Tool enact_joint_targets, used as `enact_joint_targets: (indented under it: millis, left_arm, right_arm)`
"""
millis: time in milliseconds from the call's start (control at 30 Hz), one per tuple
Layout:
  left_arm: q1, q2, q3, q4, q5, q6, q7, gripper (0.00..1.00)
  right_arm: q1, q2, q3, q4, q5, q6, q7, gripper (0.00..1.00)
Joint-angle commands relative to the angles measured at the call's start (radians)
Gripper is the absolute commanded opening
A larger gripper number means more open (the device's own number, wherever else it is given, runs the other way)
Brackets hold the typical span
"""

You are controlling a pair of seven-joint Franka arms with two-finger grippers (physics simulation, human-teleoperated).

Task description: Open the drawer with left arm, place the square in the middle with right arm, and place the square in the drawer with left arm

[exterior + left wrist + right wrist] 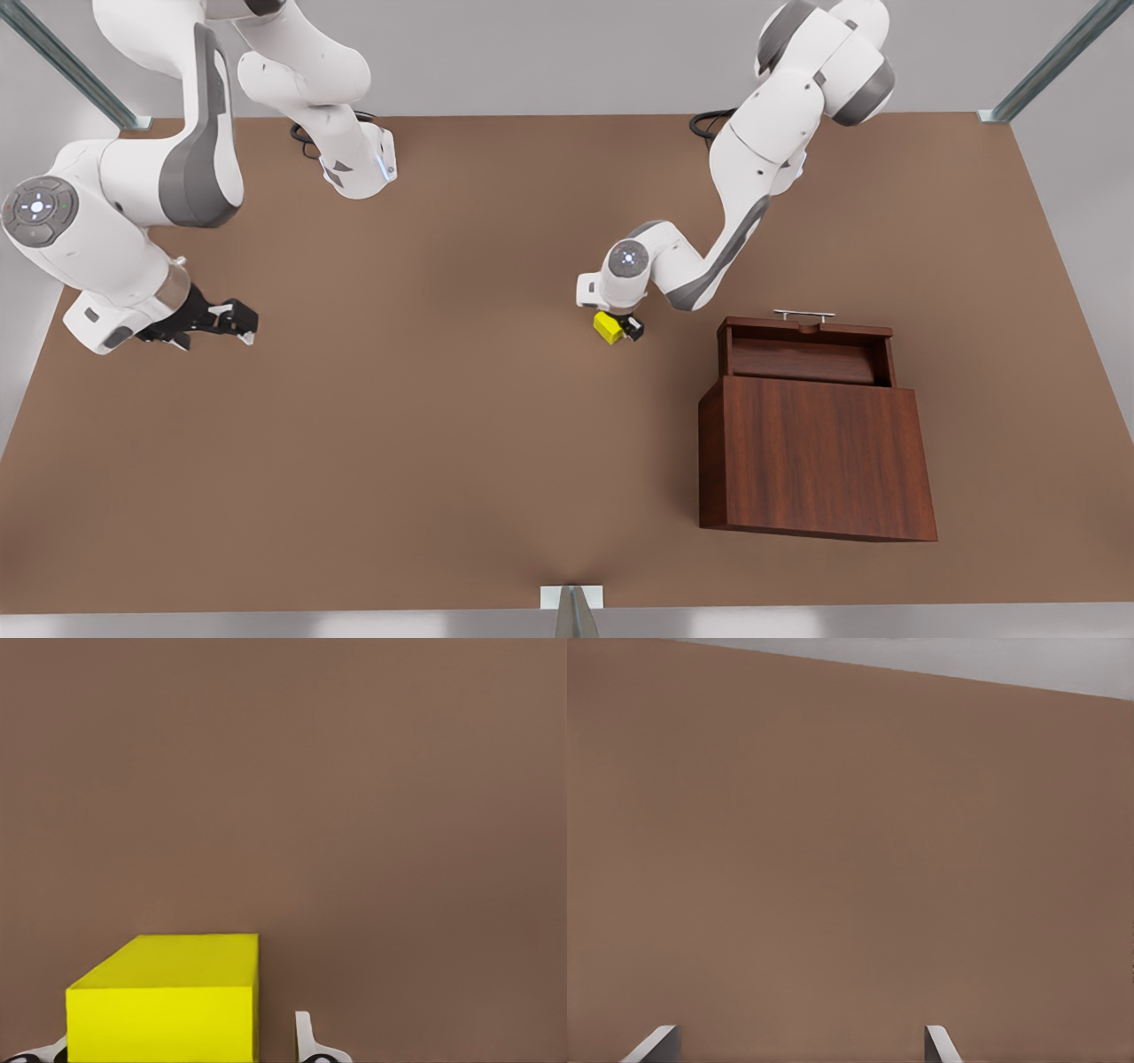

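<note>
The square (608, 327) is a small yellow cube on the brown tabletop, near the middle (496, 354). My left gripper (622, 330) is down over it. In the left wrist view the square (168, 1001) sits between the fingers (306, 1041), with a gap on one side, so this gripper (168, 1054) is open around it. The drawer (802, 359) of the reddish-brown cabinet (815, 456) is pulled out, its silver handle (803, 314) at the far side. My right gripper (235, 321) waits open at the front view's left, holding nothing; the right wrist view shows it (797, 1050) over bare table.
The cabinet stands at the front view's right, a short way from the square. Both arm bases (363, 168) stand at the table's far edge. Metal frame posts (571, 611) rise at the table's edges and corners.
</note>
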Motion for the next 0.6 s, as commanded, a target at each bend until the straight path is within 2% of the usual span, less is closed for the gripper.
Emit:
enact_joint_targets:
  millis: [0,67,133,433,567]
  left_arm:
    - [-0.002,0.006,0.000,0.002,0.001,0.000,0.000,0.94]
    - [-0.002,0.008,0.000,0.002,0.001,-0.002,-0.002,0.75]
    - [0.000,0.008,0.002,0.002,0.001,-0.002,-0.003,0.65]
    - [0.003,0.002,0.008,0.002,-0.002,-0.003,-0.003,0.65]
    - [0.021,-0.003,0.006,0.002,-0.010,-0.009,-0.003,0.68]
  right_arm:
    - [0.001,0.000,0.000,0.000,0.000,0.000,0.000,1.00]
    - [0.001,0.000,0.000,0.000,0.000,0.000,0.000,1.00]
    - [-0.001,0.001,0.000,0.002,0.000,0.002,0.000,1.00]
    - [-0.001,0.003,0.000,0.002,0.000,0.002,0.000,1.00]
    - [-0.001,0.003,0.000,0.002,0.000,0.002,0.000,1.00]
